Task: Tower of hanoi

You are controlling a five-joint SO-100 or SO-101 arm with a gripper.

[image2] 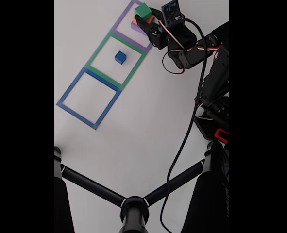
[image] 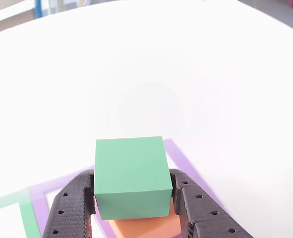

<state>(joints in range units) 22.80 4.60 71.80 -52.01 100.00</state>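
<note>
green block [image: 130,176] between tool [image: 131,208] fingers

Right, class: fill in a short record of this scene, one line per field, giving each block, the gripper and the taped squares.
green block: top of the stack, between the gripper's fingers
orange block: directly under the green block
blue block: alone inside the green taped square
blue taped square: nothing inside
purple taped square: holds the stack
gripper state: fingers at the green block's sides; contact unclear
</note>
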